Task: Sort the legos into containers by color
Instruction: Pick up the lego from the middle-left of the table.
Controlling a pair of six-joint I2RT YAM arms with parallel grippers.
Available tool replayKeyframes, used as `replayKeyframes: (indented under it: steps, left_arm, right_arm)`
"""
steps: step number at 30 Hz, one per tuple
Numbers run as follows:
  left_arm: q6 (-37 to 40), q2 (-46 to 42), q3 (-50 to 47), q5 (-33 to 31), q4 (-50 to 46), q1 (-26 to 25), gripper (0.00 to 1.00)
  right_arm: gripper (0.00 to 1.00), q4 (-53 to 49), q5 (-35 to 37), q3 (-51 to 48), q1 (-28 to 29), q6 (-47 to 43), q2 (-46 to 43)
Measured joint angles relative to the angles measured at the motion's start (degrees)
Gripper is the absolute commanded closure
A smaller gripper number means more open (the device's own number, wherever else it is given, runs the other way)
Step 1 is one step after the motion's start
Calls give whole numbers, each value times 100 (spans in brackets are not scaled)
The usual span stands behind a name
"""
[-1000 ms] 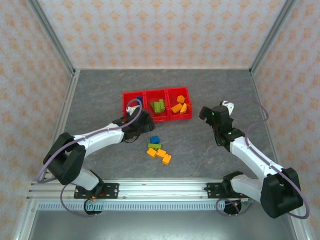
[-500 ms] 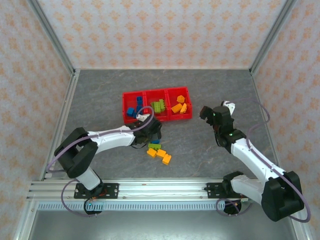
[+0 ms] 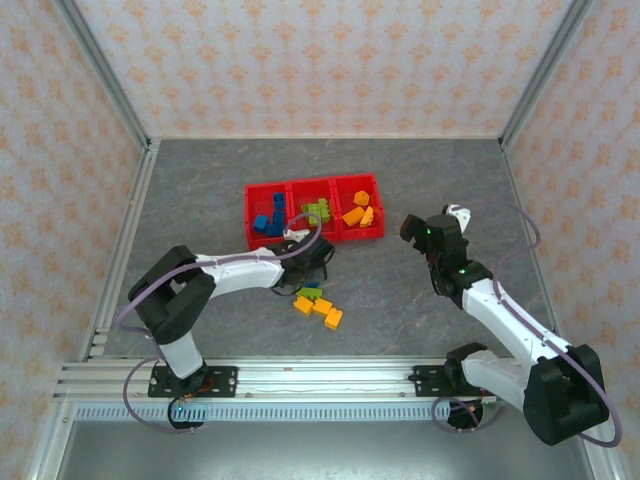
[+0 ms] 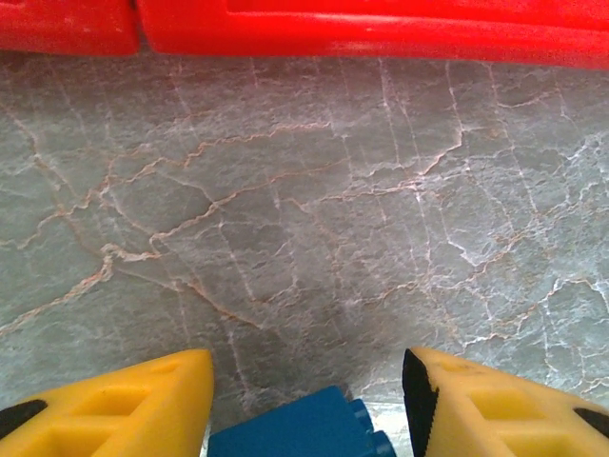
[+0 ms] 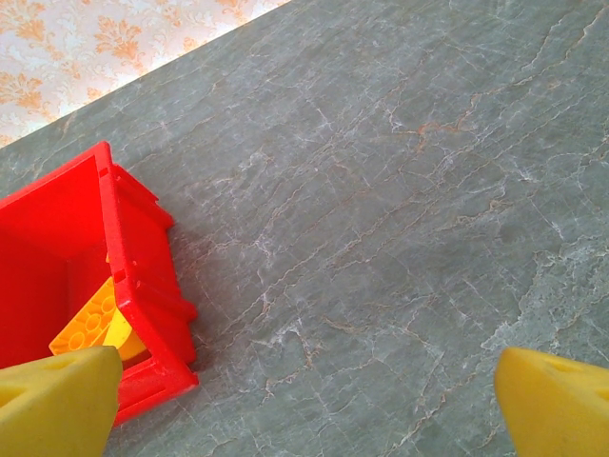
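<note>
With the containers [image 3: 248, 208] already holding blue, green and orange legos [image 3: 355, 214] apart, I saw three orange and one green left on the table [image 3: 200, 180] beside the blue brick [image 4: 300, 430], which my left gripper [image 4: 306, 367] straddled with a grip I couldn't judge, while the right gripper [image 5: 306, 367] gaped empty.

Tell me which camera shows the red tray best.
The top view: the red tray is whole there, seen from above. The left wrist view catches its near wall, the right wrist view one corner.

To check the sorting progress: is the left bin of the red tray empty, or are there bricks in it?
Not empty. The top view shows several blue bricks lying inside the left bin.
</note>
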Motion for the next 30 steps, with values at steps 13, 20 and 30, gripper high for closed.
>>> replayKeyframes:
  steps: [13,20,30]
  left_arm:
    - [306,501,719,-2,-33,2,41]
    - [588,455,721,-72,-258,2,24]
    - [1360,245,719,131,-573,-63,24]
  right_arm:
    - [0,-2,7,0,0,-4,-26]
    - [0,-2,22,0,0,-9,-103]
    - [0,-2,22,0,0,-4,-103]
